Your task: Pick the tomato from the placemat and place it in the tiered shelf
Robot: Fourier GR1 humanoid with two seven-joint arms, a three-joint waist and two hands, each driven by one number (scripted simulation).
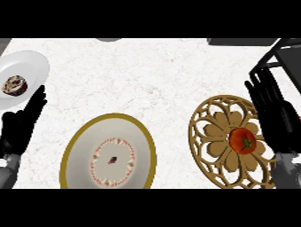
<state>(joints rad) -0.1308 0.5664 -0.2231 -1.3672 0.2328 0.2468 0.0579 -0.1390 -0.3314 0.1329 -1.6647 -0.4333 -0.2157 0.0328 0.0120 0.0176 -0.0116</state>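
Observation:
A red tomato (243,140) with a green stem lies near the middle of a round golden openwork placemat (218,133). My right hand (276,116) stands just right of the tomato, fingers straight and pointing up the view, open and holding nothing. The black tiered shelf (291,62) rises at the upper right, behind that hand. My left hand (21,124) rests open at the left edge, fingers up, far from the tomato.
A gold-rimmed plate (107,153) with a small dark motif sits at the lower middle. A white plate (13,77) with a chocolate pastry (14,85) lies at the upper left. The counter (153,75) is white marble.

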